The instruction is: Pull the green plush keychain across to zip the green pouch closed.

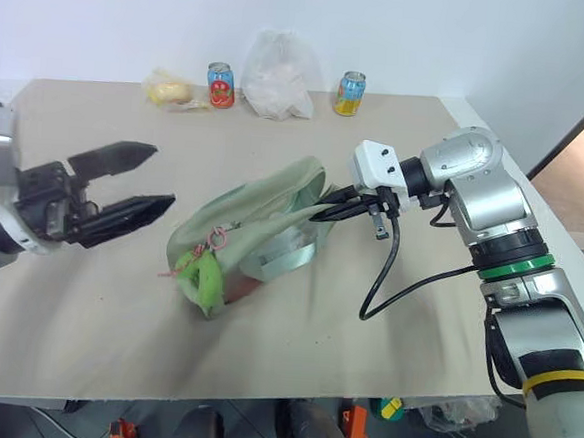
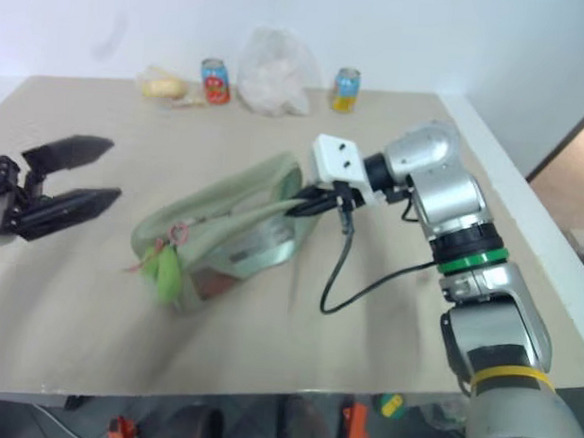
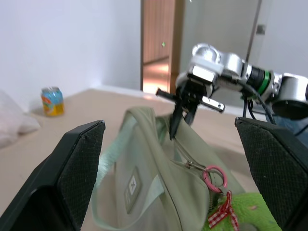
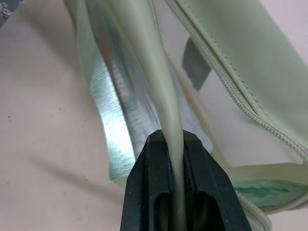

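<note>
On the tan table [image 1: 85,305], lying mid-way: green pouch [image 1: 262,217], with green plush keychain [image 1: 203,273] hanging at its near-left end. Right gripper [image 1: 325,209] pinched tight on the pouch's fabric rim [image 4: 166,96] at the far-right end. Left gripper [image 1: 134,183] spread wide, holding nothing, just beside the keychain end, not touching.

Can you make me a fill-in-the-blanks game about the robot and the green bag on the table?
1. The right hand is pinching the green pouch's fabric ____.
2. The left hand is wide ____ and holds nothing.
3. The green plush keychain hangs at the end of the pouch nearest the ____ hand.
4. At the back of the table, the white plastic bag sits between two ____.

Missing words: rim; open; left; cans
</note>
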Tool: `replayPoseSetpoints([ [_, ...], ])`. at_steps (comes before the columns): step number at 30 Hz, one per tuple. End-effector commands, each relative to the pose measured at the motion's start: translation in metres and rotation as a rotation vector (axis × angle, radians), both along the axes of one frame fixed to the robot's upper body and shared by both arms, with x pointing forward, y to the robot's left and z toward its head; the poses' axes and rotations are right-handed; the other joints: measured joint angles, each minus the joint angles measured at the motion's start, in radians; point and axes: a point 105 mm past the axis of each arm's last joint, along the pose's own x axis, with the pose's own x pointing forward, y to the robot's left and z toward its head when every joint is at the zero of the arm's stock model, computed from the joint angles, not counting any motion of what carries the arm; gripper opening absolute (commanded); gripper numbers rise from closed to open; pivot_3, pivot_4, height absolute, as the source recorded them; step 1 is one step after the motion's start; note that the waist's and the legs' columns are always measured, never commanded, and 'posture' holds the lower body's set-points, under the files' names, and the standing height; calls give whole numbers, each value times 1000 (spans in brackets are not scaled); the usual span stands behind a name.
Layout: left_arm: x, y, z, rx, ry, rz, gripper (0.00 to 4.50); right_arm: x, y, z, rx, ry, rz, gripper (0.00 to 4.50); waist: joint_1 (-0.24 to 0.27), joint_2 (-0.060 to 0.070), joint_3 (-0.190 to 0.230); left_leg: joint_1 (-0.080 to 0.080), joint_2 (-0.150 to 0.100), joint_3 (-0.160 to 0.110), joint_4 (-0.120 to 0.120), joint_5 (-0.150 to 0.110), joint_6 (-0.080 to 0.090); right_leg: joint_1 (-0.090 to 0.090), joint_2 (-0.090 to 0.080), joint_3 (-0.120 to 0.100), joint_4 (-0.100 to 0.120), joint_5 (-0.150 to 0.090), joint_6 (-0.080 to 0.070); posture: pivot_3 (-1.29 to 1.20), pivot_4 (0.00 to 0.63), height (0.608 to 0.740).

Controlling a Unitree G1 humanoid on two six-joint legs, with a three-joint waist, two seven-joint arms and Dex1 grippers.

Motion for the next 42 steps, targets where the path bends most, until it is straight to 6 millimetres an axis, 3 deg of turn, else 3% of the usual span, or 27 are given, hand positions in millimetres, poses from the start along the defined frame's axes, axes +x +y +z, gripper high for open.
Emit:
replayPoseSetpoints([
  [1,-8,1,10,-27,-56,18,4500,14,-9,19,54,-18,-126,98,1,0,0,1,0,0,0,0,0,1,0,0,0,0,1,0,150,740],
  [6,-9,-3,5,-40,-46,26,4500,2,-13,30,24,17,-168,98,2,0,0,0,0,0,0,2,-4,0,0,1,0,1,2,0,150,740],
  [11,-5,-5,-1,-54,-31,31,4500,3,-10,31,-19,8,-234,98,2,0,0,0,0,0,0,2,-4,0,0,0,0,1,2,0,150,740],
  [18,-2,-8,-6,-70,-17,25,4500,-6,15,45,24,55,-279,98,0,0,0,0,1,0,0,2,-4,-1,2,1,1,1,1,0,150,740],
  [25,-1,-8,-6,-83,-12,28,4500,-9,32,42,46,126,-313,98,0,0,0,0,1,0,0,2,-4,-1,2,0,1,1,1,0,150,740],
  [30,-2,-7,-5,-86,-15,33,4500,-15,37,20,17,195,-310,98,0,0,0,0,1,0,0,2,-4,-1,2,0,1,1,1,0,150,740],
  [33,-3,-7,-4,-87,-15,35,4500,-17,44,18,60,232,-313,98,-6,0,0,0,2,0,-1,2,-4,-1,3,0,1,1,0,0,150,740],
  [34,-3,-7,-4,-87,-14,35,4500,-18,45,18,67,233,-305,797,-8,0,0,0,2,0,-1,2,-4,-1,3,1,1,1,0,0,150,740],
  [35,-3,-8,-4,-86,-13,35,4500,-18,47,18,76,238,-300,975,-10,0,0,0,3,0,-1,2,-4,-1,3,1,1,1,0,0,150,740],
  [39,-3,-8,-4,-86,-10,35,4500,-19,47,23,117,286,-313,2446,-11,0,0,1,3,-1,-1,3,-4,-1,5,0,2,1,-1,0,150,740],
  [42,-2,-10,-4,-86,-5,27,4500,-11,39,43,186,316,-357,3461,-11,0,0,1,3,-1,0,3,-4,-1,5,0,2,1,-1,0,150,740],
])
